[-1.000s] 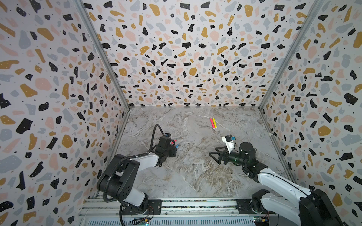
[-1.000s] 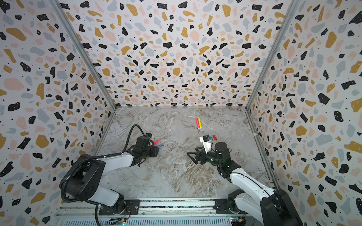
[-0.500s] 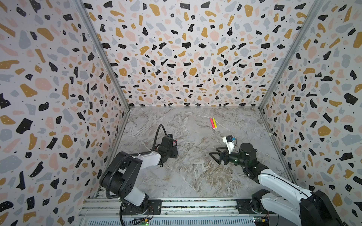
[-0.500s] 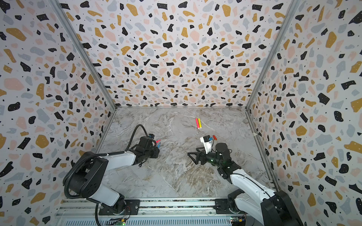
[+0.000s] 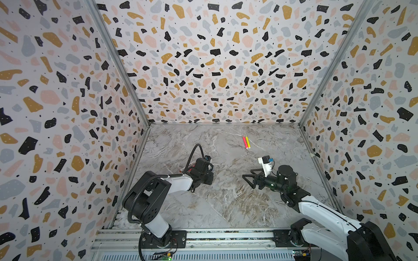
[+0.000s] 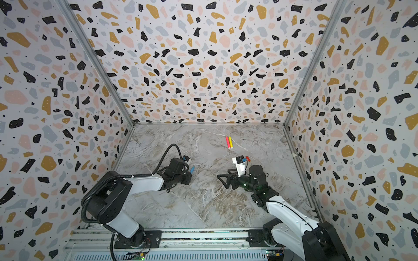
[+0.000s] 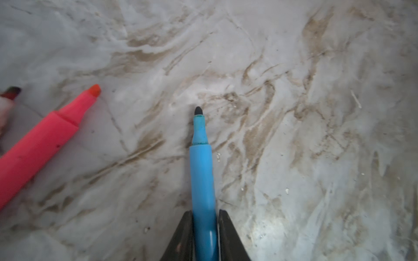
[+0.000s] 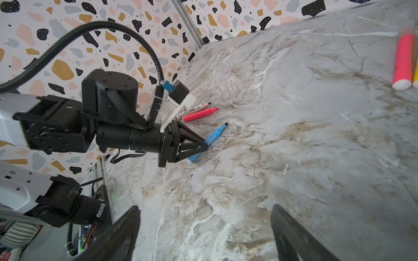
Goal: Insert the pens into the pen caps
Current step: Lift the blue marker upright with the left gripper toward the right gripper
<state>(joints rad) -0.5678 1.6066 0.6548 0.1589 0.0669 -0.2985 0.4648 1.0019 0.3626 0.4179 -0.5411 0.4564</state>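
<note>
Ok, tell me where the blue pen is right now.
Left side in a top view: the slim blue uncapped pen lies on the marble tabletop, gripped by the left hand, beside a pink-red highlighter.

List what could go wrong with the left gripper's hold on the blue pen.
1. The left gripper pinches the blue pen toward its rear; the long front may pivot or slip on lifting.
2. Its uncapped tip could drag and mark the table.
3. The pink pen lies close beside and might get knocked.
</note>
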